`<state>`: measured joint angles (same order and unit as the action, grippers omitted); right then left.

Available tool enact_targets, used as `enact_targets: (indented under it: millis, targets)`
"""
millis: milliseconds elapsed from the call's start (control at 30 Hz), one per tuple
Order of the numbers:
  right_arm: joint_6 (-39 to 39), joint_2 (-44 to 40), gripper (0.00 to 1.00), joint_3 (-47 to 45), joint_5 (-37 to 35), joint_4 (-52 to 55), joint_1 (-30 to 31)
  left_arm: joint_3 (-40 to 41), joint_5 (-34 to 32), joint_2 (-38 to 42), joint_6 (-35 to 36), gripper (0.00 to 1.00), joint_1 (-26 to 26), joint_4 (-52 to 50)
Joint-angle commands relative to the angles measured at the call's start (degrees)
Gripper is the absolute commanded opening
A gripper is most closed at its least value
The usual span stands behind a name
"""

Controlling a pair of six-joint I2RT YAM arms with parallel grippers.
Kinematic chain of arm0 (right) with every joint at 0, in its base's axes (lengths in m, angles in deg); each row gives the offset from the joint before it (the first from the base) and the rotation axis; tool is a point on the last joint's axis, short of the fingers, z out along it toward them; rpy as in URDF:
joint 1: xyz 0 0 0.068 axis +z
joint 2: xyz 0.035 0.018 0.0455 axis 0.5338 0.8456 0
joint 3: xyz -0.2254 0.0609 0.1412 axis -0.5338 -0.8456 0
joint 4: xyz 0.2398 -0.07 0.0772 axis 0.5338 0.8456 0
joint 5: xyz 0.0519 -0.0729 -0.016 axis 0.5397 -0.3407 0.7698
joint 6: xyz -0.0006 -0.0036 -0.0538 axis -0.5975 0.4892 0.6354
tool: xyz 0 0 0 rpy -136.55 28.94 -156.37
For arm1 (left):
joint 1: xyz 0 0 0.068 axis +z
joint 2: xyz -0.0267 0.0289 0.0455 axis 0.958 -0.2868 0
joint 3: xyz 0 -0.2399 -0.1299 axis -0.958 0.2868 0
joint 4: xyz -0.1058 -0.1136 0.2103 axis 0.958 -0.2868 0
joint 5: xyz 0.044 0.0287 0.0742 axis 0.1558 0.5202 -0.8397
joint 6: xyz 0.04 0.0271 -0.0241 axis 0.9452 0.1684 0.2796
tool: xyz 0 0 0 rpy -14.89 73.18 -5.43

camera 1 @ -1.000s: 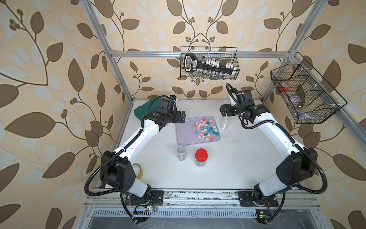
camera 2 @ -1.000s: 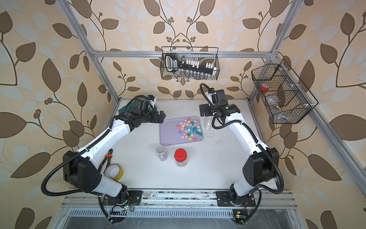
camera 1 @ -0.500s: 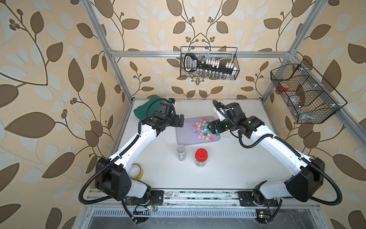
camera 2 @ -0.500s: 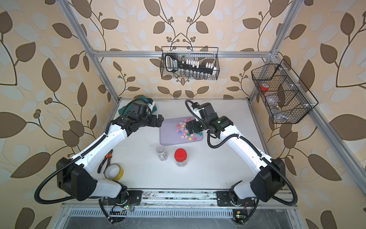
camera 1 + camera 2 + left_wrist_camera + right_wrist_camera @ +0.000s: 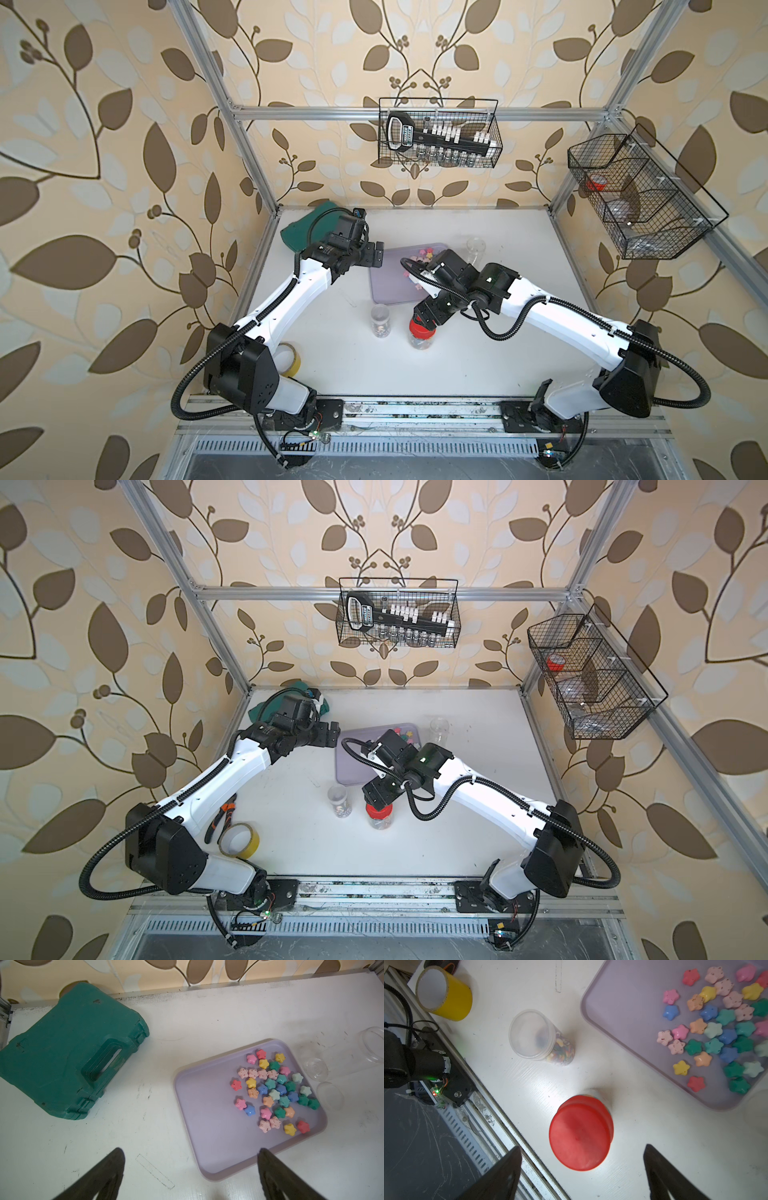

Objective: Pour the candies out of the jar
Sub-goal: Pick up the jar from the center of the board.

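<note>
My right tool (image 5: 581, 1148): jaws spread, hovering above the red-lidded jar (image 5: 579, 1126), which stands upright on the table (image 5: 654, 1147) at lower centre of the wrist frame, near the tray (image 5: 612, 1022). My judgement: centre over the lid, descend squarely, clamp evenly, avoid tipping.

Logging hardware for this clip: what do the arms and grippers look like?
The left arm and right arm have white links, black joint housings and black corrugated cable hoses. A green light glows at the left arm's base. The left gripper and right gripper have dark tapering fingers.
</note>
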<state>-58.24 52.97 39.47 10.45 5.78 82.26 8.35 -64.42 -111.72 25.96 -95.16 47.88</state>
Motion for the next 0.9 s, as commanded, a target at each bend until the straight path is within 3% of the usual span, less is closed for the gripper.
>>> enact_targets:
  millis: [0,633,867]
  targets:
    - [-1.04,2.01,0.88,-1.67,0.08,1.49,1.59,-1.84,-1.8,0.15,-0.16,0.99,-0.4,0.03]
    - [0.27,6.9,0.73,-2.11,-4.83,1.74,2.21,-1.65,-1.18,0.48,-0.51,0.99,-0.4,0.08]
    - [1.05,8.02,0.57,-2.11,-4.66,2.31,2.21,-1.63,-1.3,0.41,-0.64,0.99,-0.4,0.03]
